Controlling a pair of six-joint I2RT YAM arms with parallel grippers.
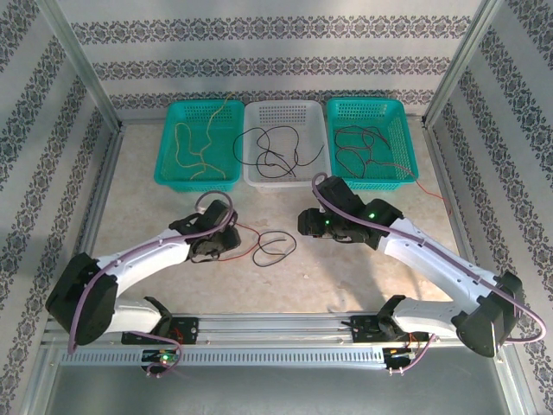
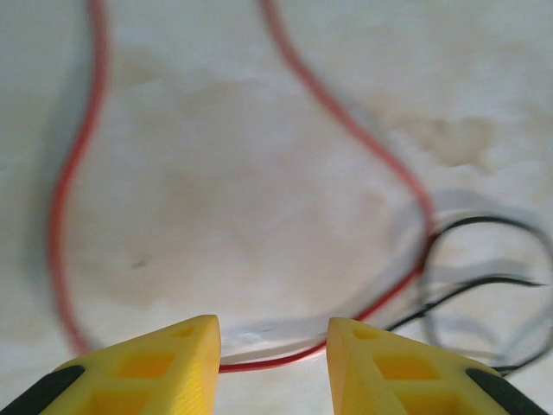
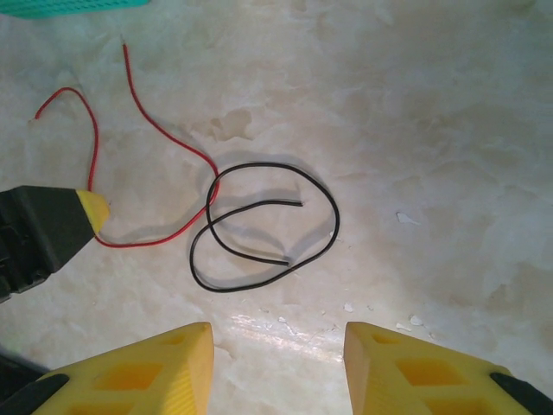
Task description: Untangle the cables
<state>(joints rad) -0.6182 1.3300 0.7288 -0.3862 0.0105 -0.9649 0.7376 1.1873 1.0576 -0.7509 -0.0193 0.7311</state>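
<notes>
The fingers of the left gripper (image 2: pixel 274 339) stand partly apart astride the red cable (image 2: pixel 276 360), not pinching it, and the right gripper (image 3: pixel 278 346), likewise parted and empty, hangs above the black cable (image 3: pixel 263 164) looped on the table (image 3: pixel 449 112).

robot test cell, lab-type setup, not a home. left arm (image 1: pixel 147 259) and right arm (image 1: pixel 432 255) bolted to a slotted metal rail (image 1: pixel 276 333) at the table edge. aluminium frame posts (image 1: pixel 82 65) box in a marble-look tabletop (image 1: pixel 147 216). patterned wallpaper panels (image 1: pixel 276 60) as backdrop. three plastic baskets (image 1: pixel 285 179) in a row at the back, thin cables (image 3: pixel 336 226) loose on the tabletop.
</notes>
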